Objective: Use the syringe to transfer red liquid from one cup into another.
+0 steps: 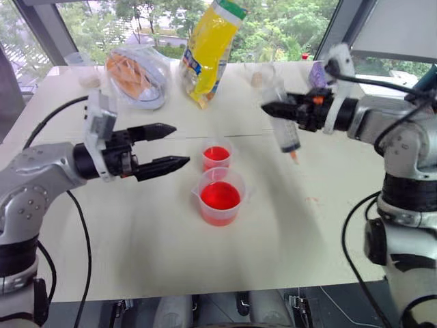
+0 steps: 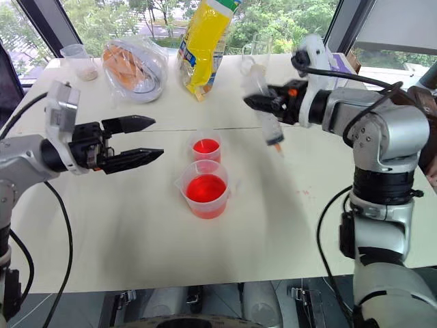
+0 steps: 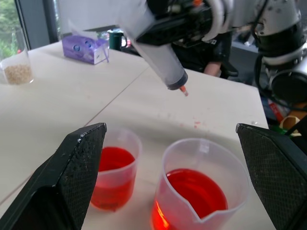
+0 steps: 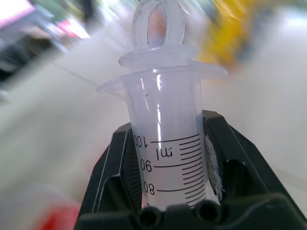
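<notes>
Two cups of red liquid [image 1: 220, 197] stood together mid-table: the spouted beaker [image 1: 220, 196] nearer, the smaller cup [image 1: 216, 156] just behind. The right gripper [image 1: 273, 108] was clamped on the syringe [image 1: 287, 132], held tip-down above the table to the cups' right; its barrel read "ml", 100, 90, 80. The left gripper [image 1: 174, 145] hung spread wide, empty, left of the cups.

Count on table:
- syringe [image 1: 287, 130]: one.
- Clear cups holding red liquid [image 1: 220, 195]: two, namely the spouted beaker [image 1: 220, 196] nearer and the smaller cup [image 1: 217, 156] just beyond it.
- Clear cups with beige grains: two at far edge, one left [image 2: 80, 61], one right [image 1: 259, 75].
- Yellow bag [image 1: 208, 51]: one.
- Clear bag with orange contents [image 1: 136, 74]: one.
- Purple tissue box [image 3: 85, 48]: one.
</notes>
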`<state>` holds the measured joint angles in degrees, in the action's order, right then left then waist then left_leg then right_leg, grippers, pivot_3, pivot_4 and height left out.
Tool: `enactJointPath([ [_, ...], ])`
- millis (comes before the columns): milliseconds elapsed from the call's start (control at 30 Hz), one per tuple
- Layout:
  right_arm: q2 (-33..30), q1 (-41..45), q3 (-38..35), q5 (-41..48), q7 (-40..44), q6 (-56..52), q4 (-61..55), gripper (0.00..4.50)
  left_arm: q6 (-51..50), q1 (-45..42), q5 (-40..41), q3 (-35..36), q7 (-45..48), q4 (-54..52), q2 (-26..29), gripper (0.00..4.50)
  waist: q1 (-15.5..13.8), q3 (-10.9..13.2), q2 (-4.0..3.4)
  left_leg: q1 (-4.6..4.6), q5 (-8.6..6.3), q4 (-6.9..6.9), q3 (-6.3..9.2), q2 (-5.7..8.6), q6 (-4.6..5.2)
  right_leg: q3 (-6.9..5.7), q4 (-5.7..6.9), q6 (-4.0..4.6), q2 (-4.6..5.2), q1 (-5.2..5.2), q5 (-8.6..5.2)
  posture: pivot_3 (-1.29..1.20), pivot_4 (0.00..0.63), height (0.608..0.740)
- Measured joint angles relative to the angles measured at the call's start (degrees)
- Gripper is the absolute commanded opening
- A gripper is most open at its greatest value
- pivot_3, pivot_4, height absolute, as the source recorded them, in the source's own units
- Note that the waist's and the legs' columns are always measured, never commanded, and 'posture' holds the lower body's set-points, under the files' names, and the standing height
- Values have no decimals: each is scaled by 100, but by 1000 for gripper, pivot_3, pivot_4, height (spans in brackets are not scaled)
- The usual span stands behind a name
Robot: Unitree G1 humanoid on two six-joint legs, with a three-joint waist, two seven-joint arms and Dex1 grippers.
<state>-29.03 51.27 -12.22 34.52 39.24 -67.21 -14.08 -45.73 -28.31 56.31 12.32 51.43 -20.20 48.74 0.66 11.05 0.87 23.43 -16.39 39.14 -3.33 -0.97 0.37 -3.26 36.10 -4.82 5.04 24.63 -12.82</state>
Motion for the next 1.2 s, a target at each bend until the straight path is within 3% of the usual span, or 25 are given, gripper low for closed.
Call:
enactJointPath([
  [133,1052,-517,-232,521,-437,409,-713,1371,0,-399,-91,-149,174,329,-20,4500,-6,0,0,1,1,1,0,1,-1,0,0,0,1,0,0,0,150,740],
  [300,1876,-1594,359,538,-450,1695,-1311,1371,-35,-921,-177,-295,428,613,-28,4500,8,-1,2,1,1,0,-3,3,-1,2,0,0,2,0,0,0,150,740],
  [700,1817,-3152,1748,-386,175,3849,-842,1371,-513,-1223,-71,-529,609,540,-173,4500,8,-1,2,-3,2,1,0,2,-4,2,2,0,-1,-1,0,0,150,740],
  [1200,1667,-3518,2112,-740,277,4775,-617,1371,-628,-1041,-205,-921,465,337,-627,4500,5,-2,3,-9,7,1,8,1,-12,1,4,1,-2,-7,-1,0,150,740],
])
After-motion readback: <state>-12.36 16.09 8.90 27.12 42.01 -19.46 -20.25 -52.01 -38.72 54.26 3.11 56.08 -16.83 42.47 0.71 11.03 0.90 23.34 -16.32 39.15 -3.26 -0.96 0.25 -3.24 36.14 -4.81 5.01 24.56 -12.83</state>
